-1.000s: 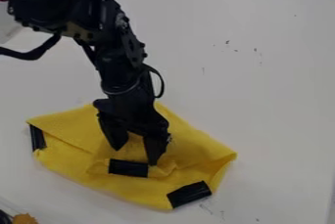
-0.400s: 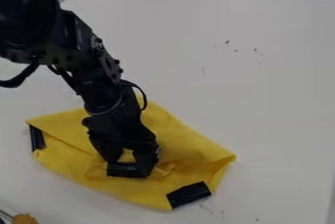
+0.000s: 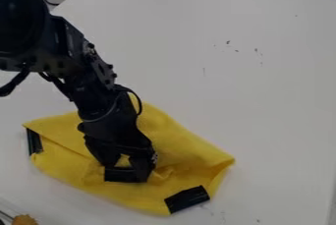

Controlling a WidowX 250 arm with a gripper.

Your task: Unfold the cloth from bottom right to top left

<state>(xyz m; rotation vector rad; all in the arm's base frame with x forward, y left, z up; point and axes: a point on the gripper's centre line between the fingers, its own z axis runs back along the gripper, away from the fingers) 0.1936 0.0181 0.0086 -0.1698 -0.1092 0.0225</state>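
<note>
The black gripper (image 3: 125,168) hangs low over the lower left part of the work surface, its tip down at the black-taped inner corner of the cloth. That black strip (image 3: 121,175) blends with the gripper, so how the two meet is hidden. Around and beneath it lies the yellow cloth (image 3: 176,143), partly folded and creased. One black-taped corner (image 3: 186,199) lies at its lower right, and another (image 3: 34,141) at its left end. The arm covers part of the cloth's upper left.
The white table (image 3: 236,86) extends above and to the right of the cloth, with a few small dark marks on it. A small orange-brown object (image 3: 25,219) is at the bottom left edge. Dark cables lie beyond the table at the upper left.
The gripper has come down and to the left, onto the taped inner corner. Since the middle frame, the whole cloth has shifted slightly left and down.
</note>
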